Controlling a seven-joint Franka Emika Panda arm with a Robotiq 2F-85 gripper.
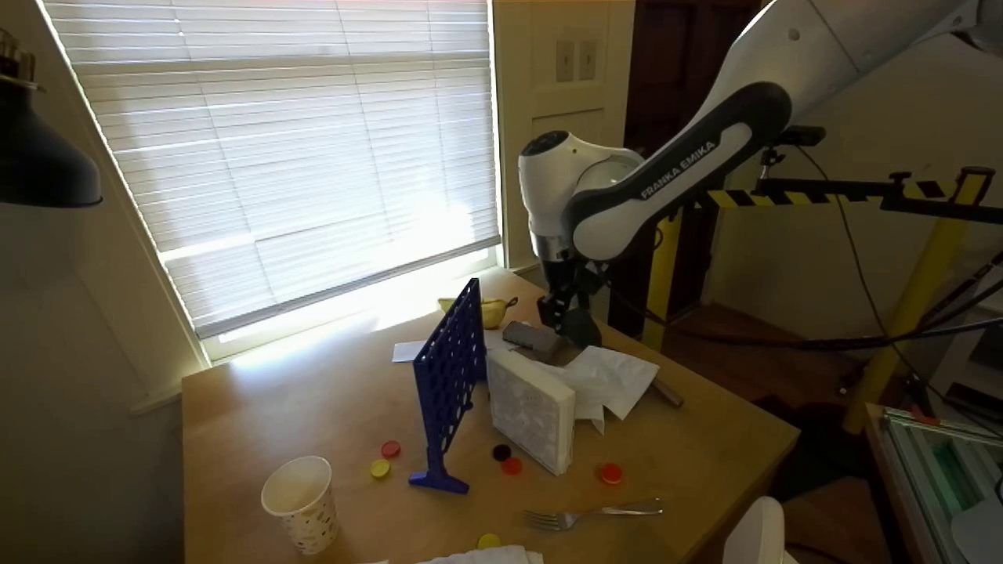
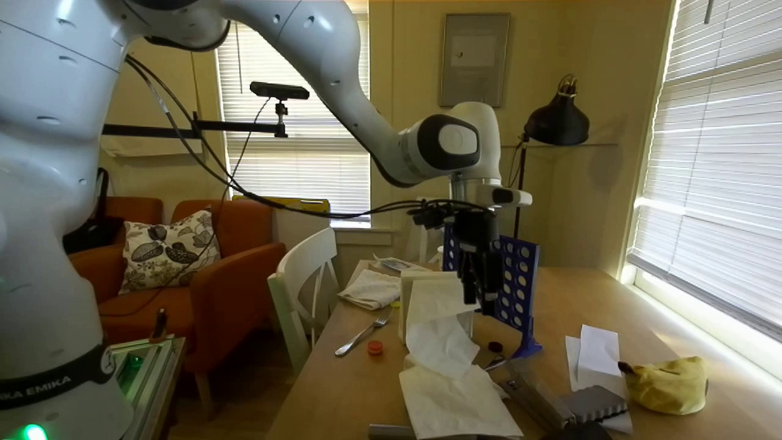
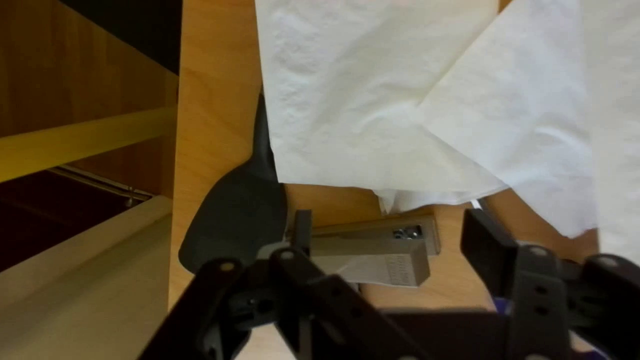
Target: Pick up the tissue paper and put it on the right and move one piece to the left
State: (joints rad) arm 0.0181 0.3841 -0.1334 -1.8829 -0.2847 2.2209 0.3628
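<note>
White tissue paper lies loose and overlapping on the table. In an exterior view, a flat sheet rests at the near end, and another sheet slopes up against an upright white stack. Two sheets overlap in the wrist view, a wide sheet and a narrower sheet. Which sheet is the one piece, I cannot tell. My gripper stands open above a grey stapler-like object, its fingers apart and the sheets beyond them. It also shows in both exterior views, over the table.
A blue grid frame stands beside the white stack. A black spatula lies near the table edge. Around are a yellow pouch, a fork, a paper cup, a red disc and a folded white napkin.
</note>
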